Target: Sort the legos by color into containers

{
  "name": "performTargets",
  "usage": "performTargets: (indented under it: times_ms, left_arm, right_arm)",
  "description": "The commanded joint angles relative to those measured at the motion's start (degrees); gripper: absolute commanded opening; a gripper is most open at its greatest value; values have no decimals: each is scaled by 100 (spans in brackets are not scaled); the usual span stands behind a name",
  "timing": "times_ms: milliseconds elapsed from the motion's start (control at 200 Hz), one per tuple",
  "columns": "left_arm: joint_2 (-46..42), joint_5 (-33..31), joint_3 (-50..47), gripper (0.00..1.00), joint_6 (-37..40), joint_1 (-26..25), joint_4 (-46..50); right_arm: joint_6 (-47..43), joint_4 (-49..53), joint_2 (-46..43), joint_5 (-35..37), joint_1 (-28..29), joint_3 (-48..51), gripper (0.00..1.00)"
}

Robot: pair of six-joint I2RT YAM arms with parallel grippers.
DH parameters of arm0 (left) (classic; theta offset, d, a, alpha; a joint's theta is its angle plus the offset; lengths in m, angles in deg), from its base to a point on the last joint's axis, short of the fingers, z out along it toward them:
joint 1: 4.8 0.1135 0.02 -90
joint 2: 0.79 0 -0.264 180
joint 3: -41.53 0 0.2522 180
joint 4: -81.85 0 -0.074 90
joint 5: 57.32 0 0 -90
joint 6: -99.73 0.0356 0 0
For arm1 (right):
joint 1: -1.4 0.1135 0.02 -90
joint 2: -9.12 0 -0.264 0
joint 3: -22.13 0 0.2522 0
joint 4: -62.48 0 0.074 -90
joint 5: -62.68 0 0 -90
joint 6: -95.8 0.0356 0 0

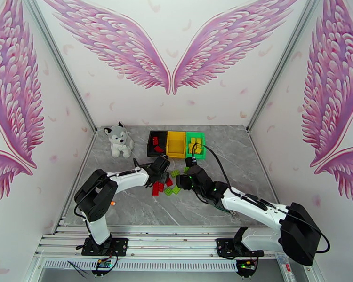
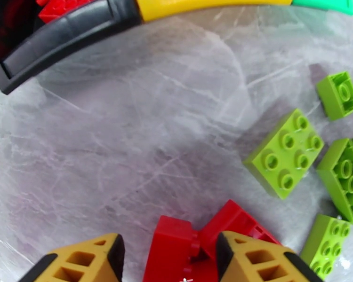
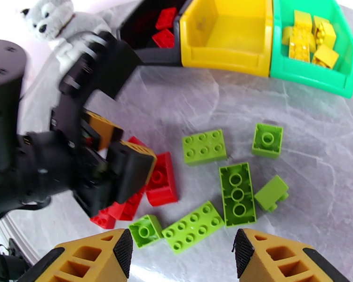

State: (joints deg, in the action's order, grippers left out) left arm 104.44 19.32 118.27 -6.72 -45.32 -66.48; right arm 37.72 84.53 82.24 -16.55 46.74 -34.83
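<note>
Front-left of the yellow bin, my left gripper is straddling a red brick, jaws half open, not clamping it. Front-right, my right gripper is hovering open and empty over green bricks. The black bin at its left is holding red bricks, and the green bin at its right is holding yellow bricks.

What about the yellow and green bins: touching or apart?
Touching. In the right wrist view the yellow bin lies flush against the green bin, no gap between.
</note>
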Motion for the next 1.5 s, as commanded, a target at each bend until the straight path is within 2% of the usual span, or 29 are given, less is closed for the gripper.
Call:
performTargets:
  times_ms: [0, 340, 620, 765, 1080, 1240, 1495]
  left_arm:
    - [96, -67, 187, 53, 97, 30, 274]
    - [44, 204, 101, 48, 79, 202, 366]
    - [-14, 282, 53, 32, 72, 253, 380]
    - [-150, 282, -1, 26, 63, 288, 363]
    - [-1028, 103, -210, 24, -59, 536, 320]
    - [-1434, 16, -144, 26, -199, 747, 142]
    - [-941, -176, 949, 27, -148, 1108, -32]
  right_arm:
    - [33, -277, -74, 101, 46, -66, 64]
    - [-158, -582, 120, 119, 55, -333, 64]
    - [-419, -665, 466, 39, 58, -770, 64]
    - [-545, -633, 565, 84, 62, -992, 65]
    - [-844, -688, 629, 234, -46, -976, 69]
    - [-686, -844, 934, -294, -351, -986, 70]
    - [-442, -1047, 1428, -948, -565, -1095, 67]
